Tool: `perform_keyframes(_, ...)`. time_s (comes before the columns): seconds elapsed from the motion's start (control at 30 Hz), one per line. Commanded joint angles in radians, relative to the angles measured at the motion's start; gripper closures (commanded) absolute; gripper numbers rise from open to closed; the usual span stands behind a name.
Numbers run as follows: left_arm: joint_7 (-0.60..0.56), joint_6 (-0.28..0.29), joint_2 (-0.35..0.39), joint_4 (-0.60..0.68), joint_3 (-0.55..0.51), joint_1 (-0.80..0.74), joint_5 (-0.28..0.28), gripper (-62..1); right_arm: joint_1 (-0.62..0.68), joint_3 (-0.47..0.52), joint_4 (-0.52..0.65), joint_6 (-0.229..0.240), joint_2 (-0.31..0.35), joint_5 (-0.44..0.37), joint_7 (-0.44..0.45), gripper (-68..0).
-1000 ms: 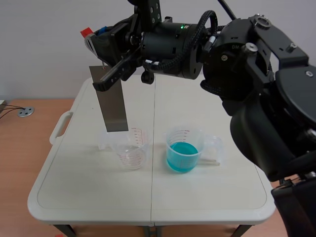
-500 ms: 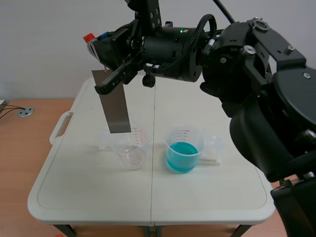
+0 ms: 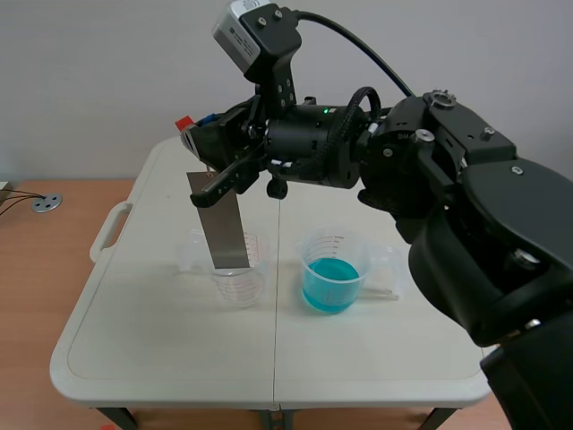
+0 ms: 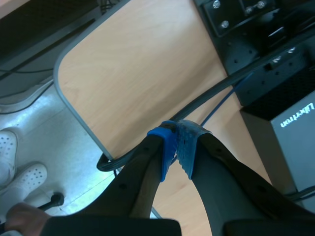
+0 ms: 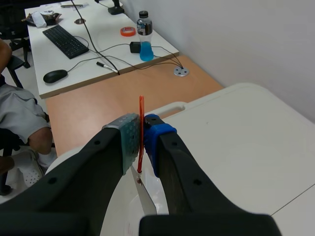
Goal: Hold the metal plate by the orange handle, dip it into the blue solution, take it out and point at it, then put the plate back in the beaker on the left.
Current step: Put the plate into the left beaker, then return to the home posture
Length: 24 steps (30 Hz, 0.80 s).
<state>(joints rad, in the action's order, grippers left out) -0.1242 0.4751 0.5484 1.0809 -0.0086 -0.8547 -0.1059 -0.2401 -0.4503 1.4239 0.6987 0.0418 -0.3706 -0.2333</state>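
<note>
My right gripper (image 3: 201, 136) reaches across from the right and is shut on the orange handle (image 3: 184, 123) of the grey metal plate (image 3: 224, 228). The plate hangs slightly tilted, and its lower end sits in the mouth of the clear empty beaker (image 3: 235, 273) on the left. To its right stands the beaker of blue solution (image 3: 331, 273). In the right wrist view the thin orange handle (image 5: 141, 118) is pinched between the pads of the right gripper (image 5: 141, 140), and the plate (image 5: 146, 199) hangs below. My left gripper (image 4: 177, 147) is shut on nothing, away from the table.
Both beakers stand mid-table on the white folding table (image 3: 161, 358), which has a carry handle (image 3: 109, 231) at its left edge. A wooden desk (image 3: 36, 260) lies to the left. A person's leg (image 5: 19, 118) shows beside a desk with a keyboard (image 5: 64, 42).
The right arm has come down and to the right with the plate. The plate's lower end went from above the left beaker into its mouth.
</note>
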Motion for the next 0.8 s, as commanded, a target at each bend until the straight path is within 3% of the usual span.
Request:
perform_keyframes(0.0, -0.006, 0.01, -0.002, 0.003, -0.003, 0.005, -0.005, -2.8, -0.025, -0.003, -0.001, -0.002, -0.003, -0.02, 0.027, -1.3)
perform_keyframes(0.3, -0.007, 0.01, -0.002, -0.002, -0.003, 0.01, -0.005, -2.8, -0.015, -0.003, -0.081, -0.003, -0.003, -0.043, 0.086, -1.3)
perform_keyframes(0.47, -0.006, 0.01, -0.003, -0.002, -0.003, 0.01, -0.005, -2.8, -0.005, -0.003, -0.105, -0.003, -0.003, -0.084, 0.09, -1.3)
perform_keyframes(0.77, -0.006, 0.01, -0.002, -0.002, -0.003, 0.01, -0.005, -2.8, 0.011, -0.003, -0.134, -0.003, -0.003, -0.086, 0.102, -1.3)
